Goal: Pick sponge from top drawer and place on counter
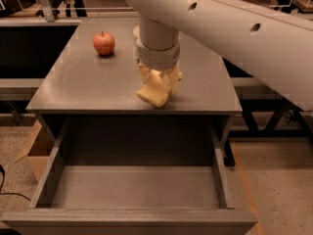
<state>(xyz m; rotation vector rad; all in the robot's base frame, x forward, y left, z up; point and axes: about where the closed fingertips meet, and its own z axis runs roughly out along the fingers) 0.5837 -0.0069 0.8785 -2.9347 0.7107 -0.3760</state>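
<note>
My gripper (160, 83) hangs from the big white arm over the front middle of the counter (83, 84). It is shut on the pale yellow sponge (153, 93), which tilts down to the left, just above or touching the counter near its front edge. The top drawer (134, 187) is pulled fully open below, and its grey tray shows nothing inside.
A red apple (104, 43) stands on the counter at the back left. A cardboard box (33, 148) sits on the floor left of the cabinet. Dark benches and table legs stand on both sides and behind.
</note>
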